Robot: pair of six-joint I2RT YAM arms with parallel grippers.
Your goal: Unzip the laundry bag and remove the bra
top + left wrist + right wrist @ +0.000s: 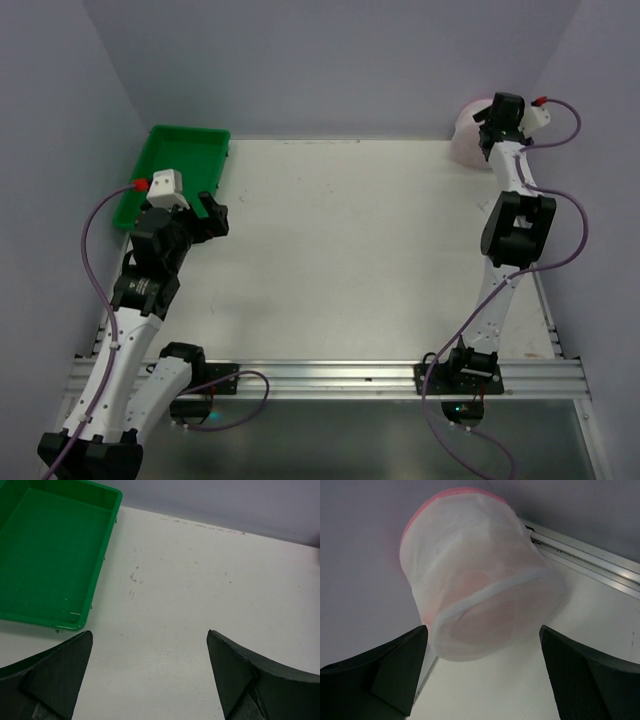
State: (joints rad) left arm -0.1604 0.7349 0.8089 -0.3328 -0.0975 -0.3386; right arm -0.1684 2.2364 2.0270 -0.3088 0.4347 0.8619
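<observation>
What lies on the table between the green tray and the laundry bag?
Nothing: the top external view shows only bare white table between the green tray and the laundry bag.

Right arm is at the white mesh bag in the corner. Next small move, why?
Likely ease the right gripper forward so its open jaws straddle the round white mesh laundry bag with pink rim: it lies just ahead, not yet gripped.

Laundry bag [480,580] contents: just a vague pinkish blur behind mesh
</observation>
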